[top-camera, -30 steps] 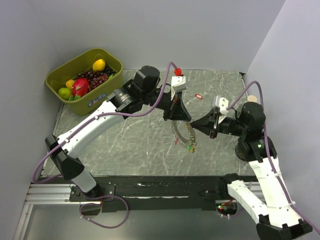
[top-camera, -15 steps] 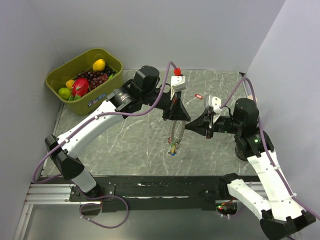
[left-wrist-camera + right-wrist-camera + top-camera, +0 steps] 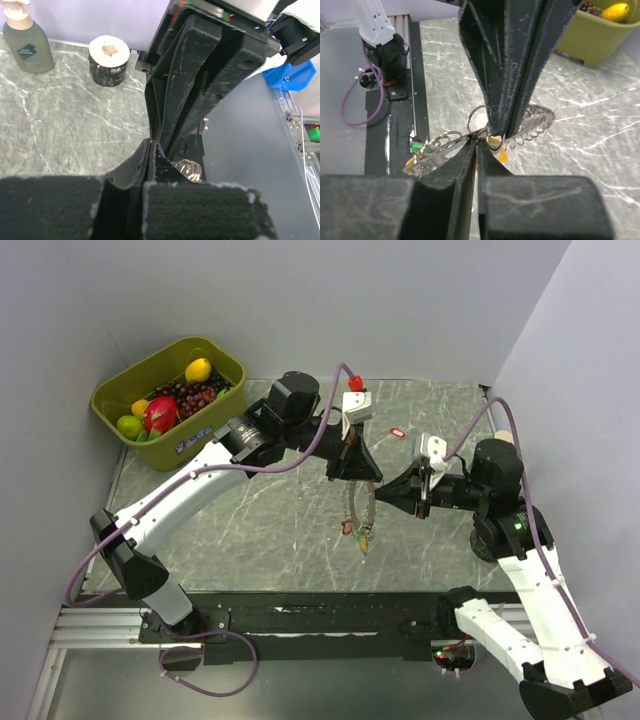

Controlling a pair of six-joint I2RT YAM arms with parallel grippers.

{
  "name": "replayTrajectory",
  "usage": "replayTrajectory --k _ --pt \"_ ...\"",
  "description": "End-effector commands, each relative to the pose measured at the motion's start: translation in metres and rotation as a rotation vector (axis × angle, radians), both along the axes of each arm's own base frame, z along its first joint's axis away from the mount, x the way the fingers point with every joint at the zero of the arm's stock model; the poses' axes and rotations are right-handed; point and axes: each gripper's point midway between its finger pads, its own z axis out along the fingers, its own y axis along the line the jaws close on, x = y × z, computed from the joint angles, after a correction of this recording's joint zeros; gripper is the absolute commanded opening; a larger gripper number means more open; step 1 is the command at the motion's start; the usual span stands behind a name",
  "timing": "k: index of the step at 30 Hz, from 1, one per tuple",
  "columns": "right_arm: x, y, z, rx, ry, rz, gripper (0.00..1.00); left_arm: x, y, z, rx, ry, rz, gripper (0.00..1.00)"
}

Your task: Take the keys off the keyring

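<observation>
Top external: left pincer (image 3: 364,480) clenched on the keyring (image 3: 353,506), right pincer (image 3: 384,492) pinching it too; one red key (image 3: 397,432) lies near the table (image 3: 250,530) far edge, the other keys (image 3: 363,538) hang unremoved

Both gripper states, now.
Left gripper: closed on the keyring.
Right gripper: closed, tips at the keyring; whether it grips cannot be told.

no readable text, pump bottle (image 3: 26,44) label and green bin (image 3: 215,415) sticker both blurred

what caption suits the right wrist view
Left tool grips the keyring above the table, right tool shut beside the dangling keys.
</observation>
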Motion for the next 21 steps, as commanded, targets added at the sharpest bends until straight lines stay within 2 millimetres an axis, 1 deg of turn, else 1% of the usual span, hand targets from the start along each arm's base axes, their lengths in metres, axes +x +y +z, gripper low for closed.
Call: replayTrajectory --k 1,4,7,8,9,11,14,16,17,18,19,20,21 --pt "-0.009 -0.004 0.027 0.007 -0.106 0.015 0.25 -0.008 0.003 0.033 -0.093 -0.083 -0.017 0.01" --pt "-0.012 -0.007 0.029 0.003 -0.121 0.019 0.33 -0.006 0.007 0.036 -0.100 -0.088 -0.012 0.01" --pt "-0.016 -0.011 0.029 -0.009 -0.125 0.012 0.38 -0.006 0.009 0.038 -0.104 -0.087 -0.008 0.01" --pt "-0.020 -0.012 0.031 -0.008 -0.131 0.021 0.38 -0.006 0.010 0.038 -0.105 -0.090 -0.007 0.01" --pt "-0.019 -0.016 0.032 -0.008 -0.128 0.004 0.38 -0.006 0.011 0.038 -0.106 -0.090 -0.005 0.01" --pt "-0.021 -0.018 0.034 0.000 -0.131 0.006 0.39 -0.006 0.012 0.039 -0.107 -0.091 -0.004 0.01" --pt "-0.020 -0.023 0.033 0.007 -0.121 -0.004 0.39 -0.006 0.014 0.041 -0.112 -0.094 -0.005 0.01" --pt "-0.017 -0.025 0.035 0.026 -0.112 -0.014 0.39 -0.006 0.015 0.043 -0.117 -0.095 -0.004 0.01" --pt "-0.014 -0.025 0.035 0.032 -0.103 -0.016 0.38 -0.006 0.015 0.043 -0.117 -0.095 -0.004 0.01" --pt "-0.016 -0.024 0.036 0.050 -0.075 -0.002 0.35 -0.006 0.016 0.044 -0.118 -0.096 -0.004 0.01" --pt "-0.011 -0.026 0.041 0.064 -0.093 -0.007 0.34 -0.006 0.016 0.045 -0.119 -0.096 -0.006 0.01" --pt "-0.009 -0.024 0.037 0.085 -0.030 0.001 0.33 -0.006 0.016 0.045 -0.118 -0.097 -0.006 0.01" --pt "-0.012 -0.022 0.039 0.102 -0.017 0.045 0.32 -0.007 0.017 0.047 -0.123 -0.099 -0.006 0.01"
